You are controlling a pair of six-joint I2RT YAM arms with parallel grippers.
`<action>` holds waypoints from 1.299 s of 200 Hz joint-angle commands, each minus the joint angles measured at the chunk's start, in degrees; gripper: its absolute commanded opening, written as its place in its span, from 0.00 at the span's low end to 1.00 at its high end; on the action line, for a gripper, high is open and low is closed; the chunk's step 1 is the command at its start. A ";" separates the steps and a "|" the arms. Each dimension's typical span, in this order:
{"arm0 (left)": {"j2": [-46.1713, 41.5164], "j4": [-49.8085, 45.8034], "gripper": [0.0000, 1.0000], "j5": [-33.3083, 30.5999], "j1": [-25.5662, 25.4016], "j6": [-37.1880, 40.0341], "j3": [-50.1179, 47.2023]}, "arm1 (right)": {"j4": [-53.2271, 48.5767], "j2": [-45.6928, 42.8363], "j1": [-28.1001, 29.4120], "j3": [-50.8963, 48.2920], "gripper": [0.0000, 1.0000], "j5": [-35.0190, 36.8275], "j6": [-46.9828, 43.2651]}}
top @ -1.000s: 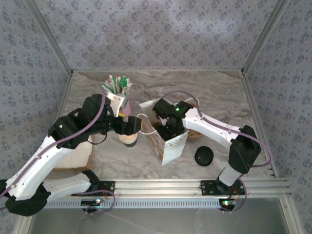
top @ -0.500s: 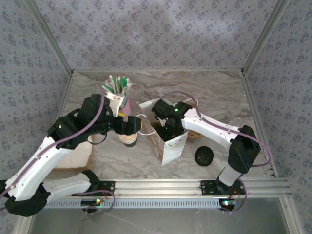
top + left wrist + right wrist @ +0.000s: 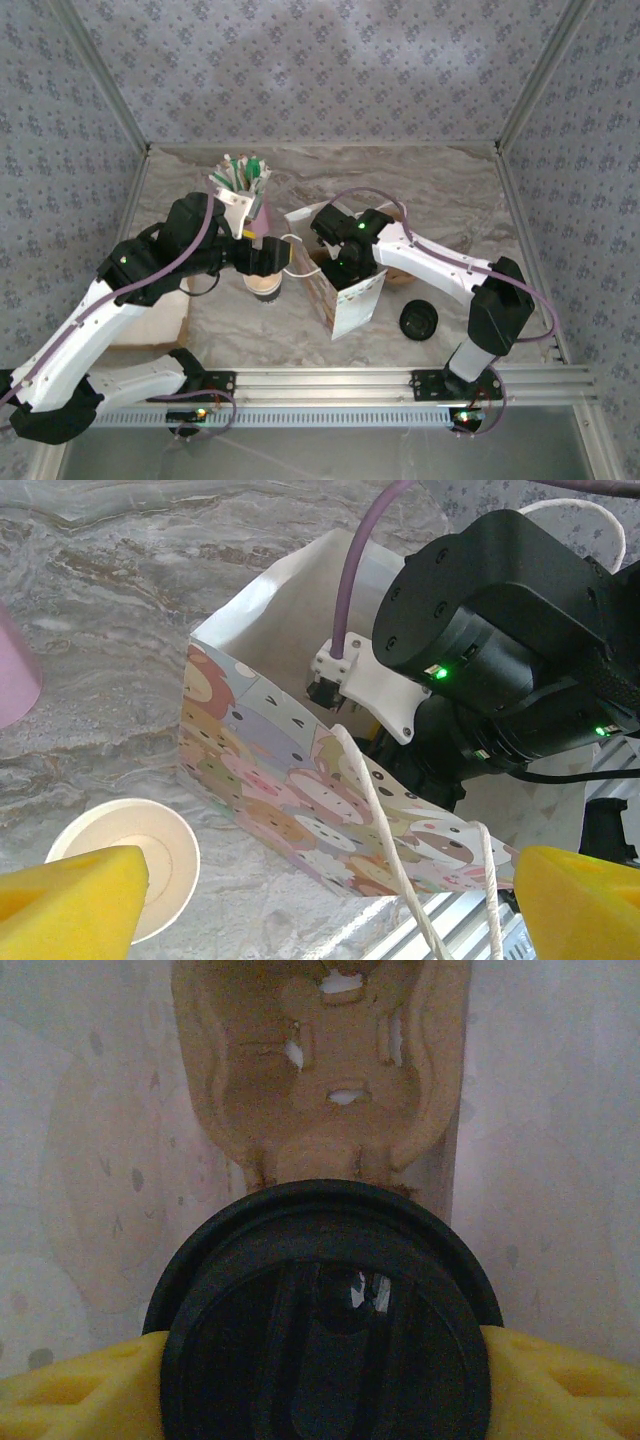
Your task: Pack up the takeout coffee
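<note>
Your right gripper (image 3: 320,1380) grips the black lid (image 3: 325,1300) by its rim inside the bag (image 3: 290,780), cup beneath hidden; the carrier (image 3: 320,1090) lies dead ahead past the lid; your left gripper (image 3: 325,900) gapes empty, the unlidded cup (image 3: 130,865) by one pad.

A: What colour are the arms?
B: White shells on the left arm (image 3: 90,320) and right arm (image 3: 440,262), with black joints and wrists.
A: Any cables?
B: A purple cable (image 3: 366,190) runs along each. Green lights (image 3: 437,672) glow on the right wrist.
A: And the tips?
B: The left end effector (image 3: 325,910) has yellow foam pads (image 3: 70,900).
</note>
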 commanded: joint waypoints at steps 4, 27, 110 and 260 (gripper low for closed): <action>-1.46 1.40 0.95 -0.80 -0.30 0.39 -0.47 | -3.07 2.29 1.35 -3.46 0.73 -0.47 -0.01; -1.57 1.42 0.95 -1.42 -0.28 0.35 -0.64 | -2.86 1.51 1.55 -4.06 0.73 -0.22 0.10; -2.63 1.49 0.95 -2.92 -0.29 0.03 -1.77 | -2.60 -0.10 2.31 -4.73 0.74 0.89 0.14; -2.80 1.63 0.95 -3.00 -0.25 -0.06 -2.31 | -4.30 -1.25 3.04 -3.72 0.81 1.68 0.41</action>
